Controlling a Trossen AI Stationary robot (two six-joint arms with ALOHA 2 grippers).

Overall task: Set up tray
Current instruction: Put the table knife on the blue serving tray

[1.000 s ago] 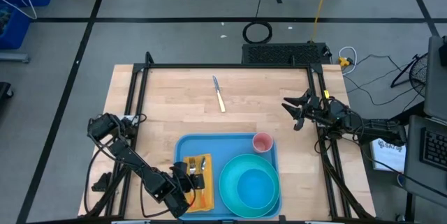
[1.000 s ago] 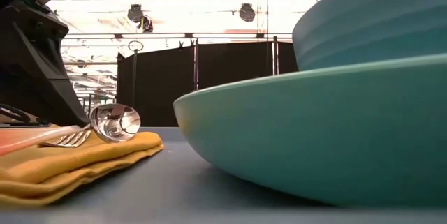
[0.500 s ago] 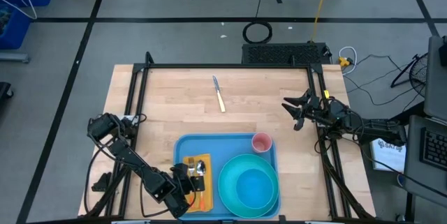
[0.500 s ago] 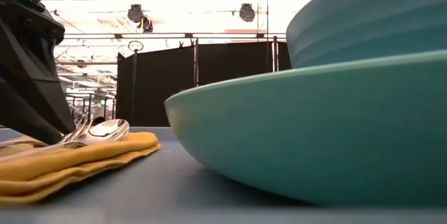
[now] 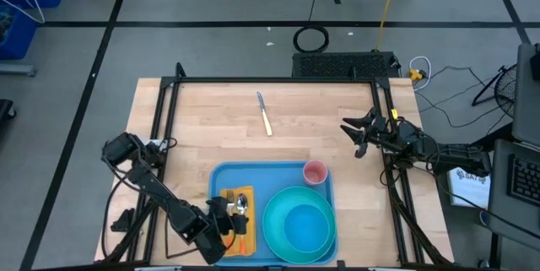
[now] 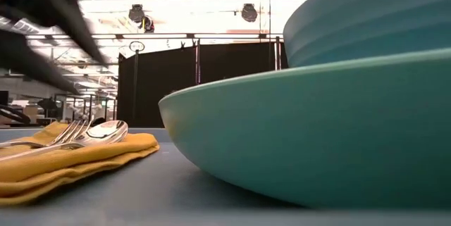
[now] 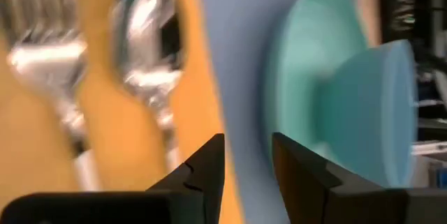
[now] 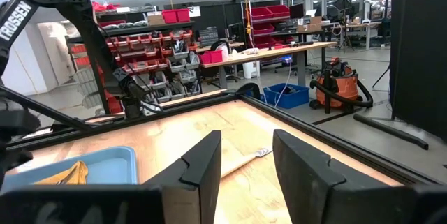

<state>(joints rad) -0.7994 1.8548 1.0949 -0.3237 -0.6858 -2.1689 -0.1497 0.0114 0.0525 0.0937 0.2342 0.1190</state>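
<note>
One large flat light-blue rectangular plastic tray lies at the near edge of the pale wooden table. It carries a round teal plate with a teal bowl on it, a small pink cup at its far right corner, and a folded yellow-orange napkin along its left side. On the napkin rest a shiny metal fork and a shiny metal spoon, side by side.

As I judge it, the spoon is just placed, so the step in hand is to release and clear away. Doing it well means lifting straight off the handles without dragging the cutlery or rucking the napkin, then going for the cream-handled knife, which lies well apart on the table's far side.

Left gripper hovers over the napkin's near end, its fingers partly apart, holding nothing. Right gripper waits at the table's right edge, fingers partly apart and empty.
</note>
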